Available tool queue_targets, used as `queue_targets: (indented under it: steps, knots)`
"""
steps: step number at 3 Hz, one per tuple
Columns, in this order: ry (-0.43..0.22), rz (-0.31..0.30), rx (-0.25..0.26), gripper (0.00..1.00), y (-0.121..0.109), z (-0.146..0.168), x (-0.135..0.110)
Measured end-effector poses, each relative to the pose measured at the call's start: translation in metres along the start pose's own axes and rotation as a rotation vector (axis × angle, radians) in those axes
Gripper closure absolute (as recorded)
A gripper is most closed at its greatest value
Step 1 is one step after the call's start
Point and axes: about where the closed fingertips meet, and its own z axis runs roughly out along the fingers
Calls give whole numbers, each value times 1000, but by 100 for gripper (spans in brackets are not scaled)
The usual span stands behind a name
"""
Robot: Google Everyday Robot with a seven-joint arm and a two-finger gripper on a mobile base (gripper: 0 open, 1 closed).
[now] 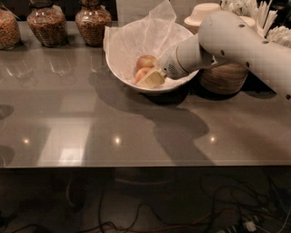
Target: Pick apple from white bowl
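Observation:
The white bowl (pixel 119 63), lined with crinkled white tissue paper, stands at the back middle of the grey table. Two apples lie in it. The red-orange apple (pixel 141 73) is the nearer one. A paler apple (pixel 146 61) lies just behind it. My gripper (pixel 151 79) reaches in from the right over the bowl's rim. Its tan tip sits low in the bowl, right against the red-orange apple's right side and partly covering it. The white arm (pixel 236 41) stretches off to the right.
Three glass jars of grain (pixel 45 25) stand along the back left. A round woven holder (pixel 225 77) stands under my arm to the right of the bowl. Stacked small tan bowls (pixel 203 13) and cutlery (pixel 263 13) stand at the back right. The table's front edge (pixel 136 166) has cables below it.

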Motion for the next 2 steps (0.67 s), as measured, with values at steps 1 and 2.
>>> queue_targets:
  steps: [1,2]
  knots:
    - [15,16,-3,35,0,5,6]
    - [24,28,-6,41,0,8,11]
